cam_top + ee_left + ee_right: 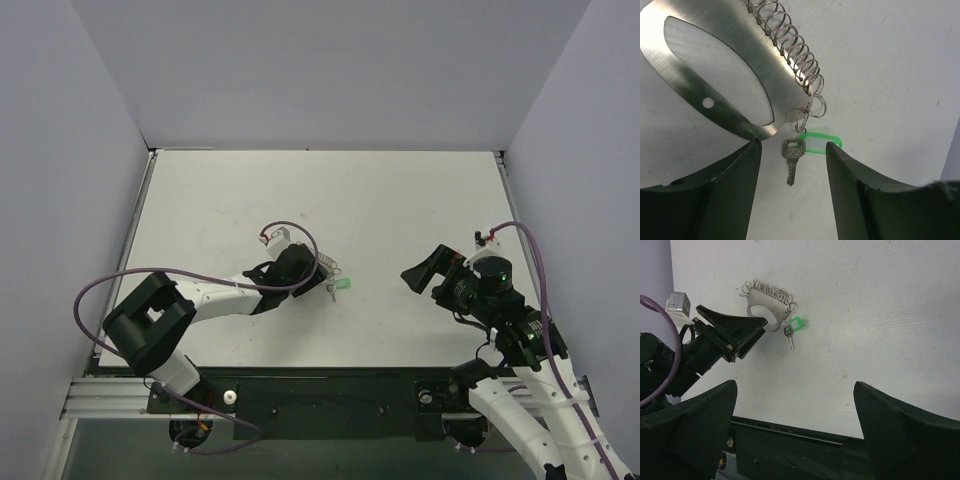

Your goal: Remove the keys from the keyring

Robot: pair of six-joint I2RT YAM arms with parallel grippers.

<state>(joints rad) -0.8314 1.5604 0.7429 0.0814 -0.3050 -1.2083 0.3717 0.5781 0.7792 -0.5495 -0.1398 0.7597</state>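
A matte white table (400, 200) with faint scuffs fills the scene, boxed in by plain pale lavender walls (300, 60). On it, left of centre, lies the keyring (760, 55): a flat oblong of brushed grey steel with a large oval opening, a small punched hole in its narrow side, and a fine wire coil (790, 50) threaded along one long edge, which gives that edge its wavy look. At the coil's end a thin split ring (817, 105) carries the key (792, 160), a tiny silvery piece with a stamped rectangular head and a short notched blade. A bright green tag (822, 142) of translucent plastic lies flat just beside the key. By the look of it the task has not got past its opening step. The key is not yet off the keyring, and the linkage of coil, ring and key looks intact, so all of the separating is left to do. The left gripper (793, 150) is low over the table right at the keyring. Its dark, matte, wedge-shaped fingers are apart, the key and tag lie in the gap between them, and nothing is pinched. One fingertip is just beside the plate's rounded corner, though whether it touches cannot be told. The right gripper (795, 390) hangs well apart to the right, with its fingers spread wide and empty. The thin wire and small ring look fiddly, and the smooth steel is likely to slide on the table.
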